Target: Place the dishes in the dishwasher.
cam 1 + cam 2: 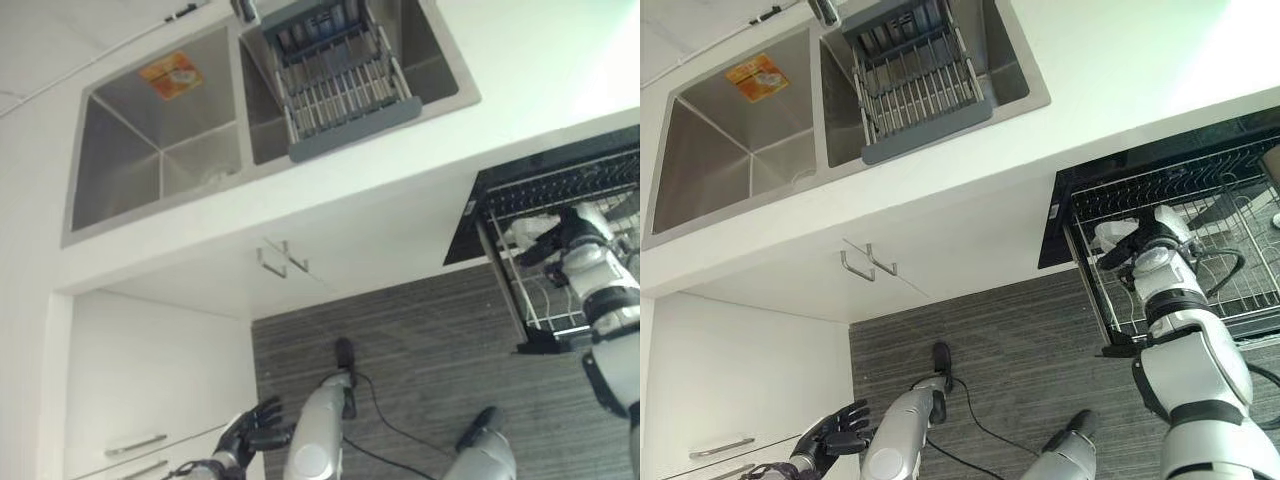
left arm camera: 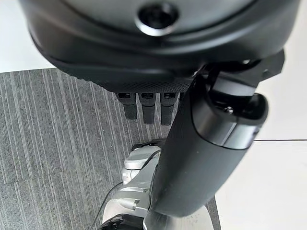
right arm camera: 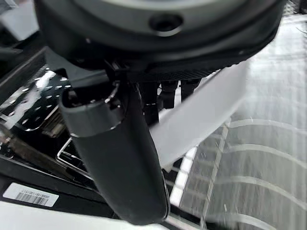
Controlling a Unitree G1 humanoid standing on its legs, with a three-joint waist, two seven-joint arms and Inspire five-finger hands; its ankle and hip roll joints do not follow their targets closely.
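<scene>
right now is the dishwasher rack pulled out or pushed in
Pulled out: the wire rack juts from the dishwasher over the floor, right hand above it reaching for a white dish.

white countertop, double steel sink, white cabinets, grey striped floor.

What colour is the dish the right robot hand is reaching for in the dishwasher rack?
White: the dish by the right robot hand, clearest in the right wrist view.

A grey dish rack sits across the sink in the white counter. The right hand reaches into the pulled-out dishwasher rack (fingers opening over something white) — the left hand hangs low, fingers relaxed.
</scene>
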